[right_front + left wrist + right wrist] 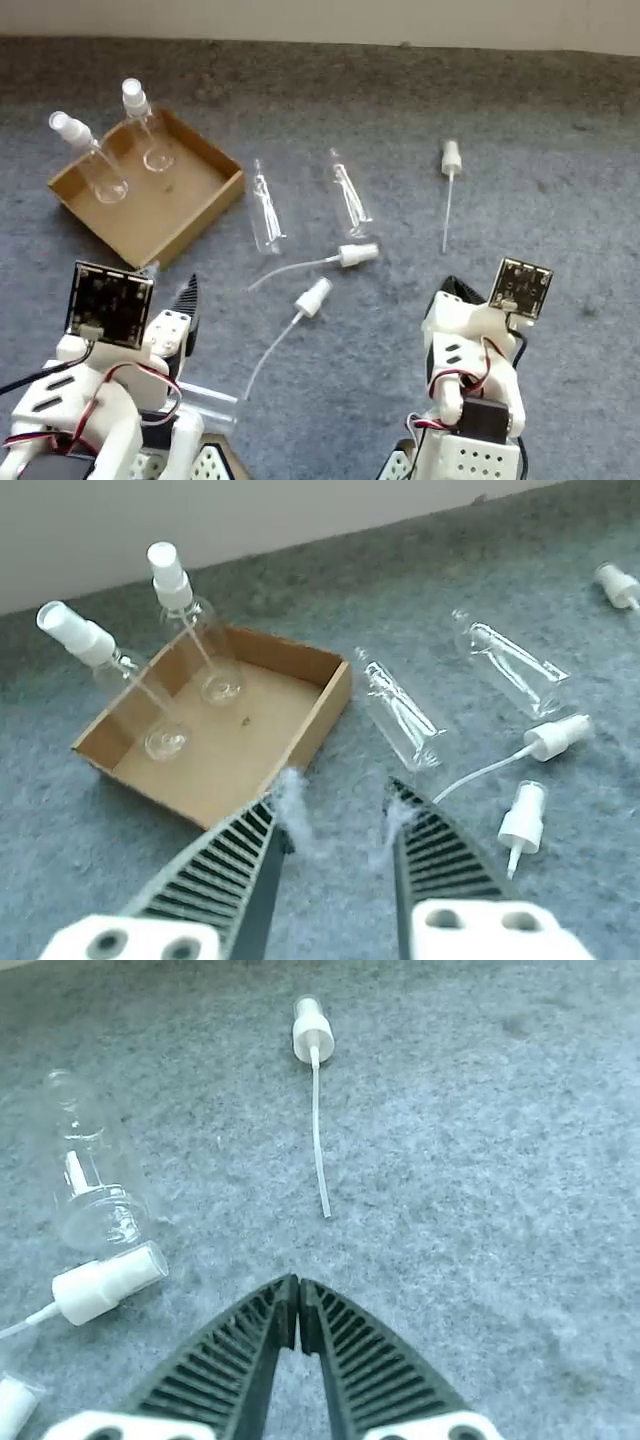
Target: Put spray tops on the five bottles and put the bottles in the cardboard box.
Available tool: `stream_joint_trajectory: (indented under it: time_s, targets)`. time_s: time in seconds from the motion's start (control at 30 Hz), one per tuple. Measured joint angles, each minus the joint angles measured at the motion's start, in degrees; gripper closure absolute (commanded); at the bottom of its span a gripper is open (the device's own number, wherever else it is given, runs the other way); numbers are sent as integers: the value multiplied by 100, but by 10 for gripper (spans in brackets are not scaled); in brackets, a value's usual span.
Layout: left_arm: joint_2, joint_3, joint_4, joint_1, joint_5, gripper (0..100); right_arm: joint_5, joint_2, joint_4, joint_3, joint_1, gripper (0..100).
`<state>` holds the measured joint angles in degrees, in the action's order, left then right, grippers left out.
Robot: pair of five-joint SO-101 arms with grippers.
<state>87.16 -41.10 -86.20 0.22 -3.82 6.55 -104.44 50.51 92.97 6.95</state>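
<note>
Capped bottles [92, 160] x2 upright in cardboard box [150, 215], 10 o'clock. Uncapped bottles [265, 210] x2 lying mid-table, 3 spray tops [358, 255] loose nearby. L gripper [335, 815] jaws apart, empty; R gripper [298, 1305] jaws together, empty.

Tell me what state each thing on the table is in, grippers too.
cardboard box: open, two bottles inside.
far boxed bottle: standing, spray top on.
near boxed bottle: standing, spray top on.
bottle beside box: lying, no top.
bottle farther from box: lying, no top.
farthest spray top: loose on carpet.
middle spray top: loose on carpet.
nearest spray top: loose on carpet.
left gripper: open, empty.
right gripper: shut, empty.
</note>
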Motion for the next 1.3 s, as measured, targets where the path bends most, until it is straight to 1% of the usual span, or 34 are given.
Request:
stream_joint_trajectory:
  time_s: [0.2,0.3,0.5,0.6,0.73,0.93,1.07,1.23,1.3]
  targets:
    - [-985,176,-44,-545,0,895,0,-9,-26,70,0,991]
    - [-1565,580,-185,-580,0,895,0,-9,-26,70,0,991]
    - [-2620,1503,-1073,-607,0,895,0,-9,-26,70,0,991]
    - [-3015,1574,-1336,-607,0,895,0,-9,-26,70,0,991]
    - [-3552,1582,-1363,-607,0,893,0,-9,-26,202,0,991]
    - [-4193,1213,-1380,-607,651,896,0,-9,-35,211,0,991]
    - [-4448,826,-1380,-607,712,896,0,-9,-35,211,0,991]
    - [-4554,62,-1363,-607,730,899,0,-9,-35,211,0,991]
    - [-4554,-35,-1363,-607,730,938,0,-9,-35,211,-9,991]
